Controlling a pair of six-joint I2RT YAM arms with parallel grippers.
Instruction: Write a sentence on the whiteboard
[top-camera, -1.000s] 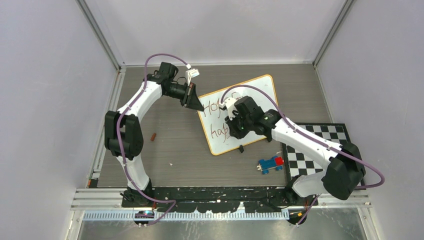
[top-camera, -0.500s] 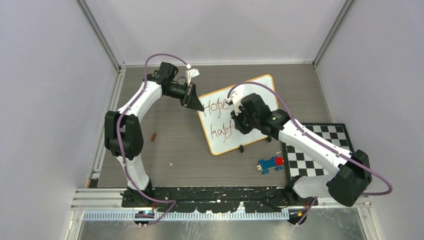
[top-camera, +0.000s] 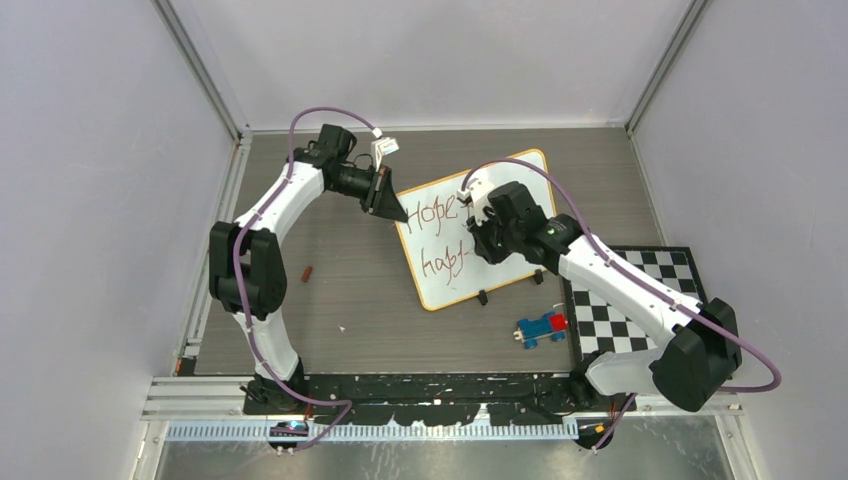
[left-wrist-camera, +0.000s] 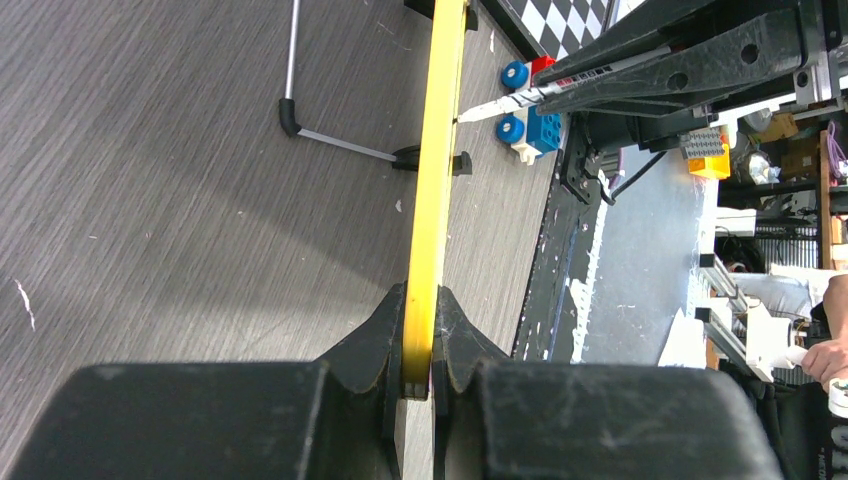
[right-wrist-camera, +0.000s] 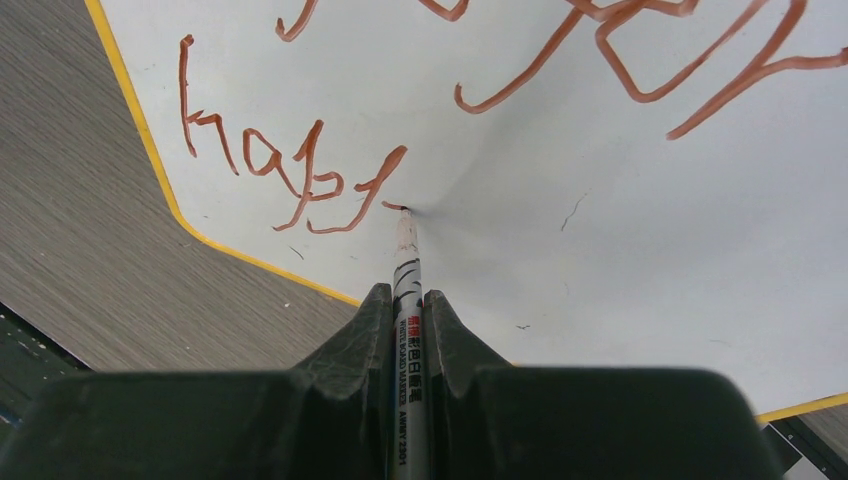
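Up close, the right gripper (right-wrist-camera: 405, 300) is clenched on a white marker (right-wrist-camera: 407, 265), its two black fingers pinching the barrel from either side. The marker's reddish tip touches the whiteboard (right-wrist-camera: 620, 260) at the end of a short rising stroke. That stroke closes the lower line of the sentence (right-wrist-camera: 290, 170), which so far reads "hap" plus one unfinished letter in thin reddish-brown strokes. Above it runs the upper line, cut off by the top edge of the right wrist view; from overhead it reads "Hope".

Across the board, the left gripper (left-wrist-camera: 420, 297) is clamped on the yellow-orange rim (left-wrist-camera: 436, 150), which the left wrist camera sees edge-on between the two black fingers. From above, the left gripper (top-camera: 392, 208) grips the board at its far left corner, while the right gripper (top-camera: 480, 235) hangs over the middle of the white face (top-camera: 520, 175).

The board sits aslant near the centre of the grey wood-grain table (top-camera: 340, 290), its two small black clips (top-camera: 482, 297) on the near edge. Just beyond that near edge, towards the arm bases, stands a blue and red toy train (top-camera: 541, 327). Beside the train, on the right, lies a black-and-white checkered mat (top-camera: 592, 325), partly under the right arm. Well apart on the left, near the left arm's elbow, a small reddish-brown piece (top-camera: 308, 272) lies on the table; what it is cannot be told
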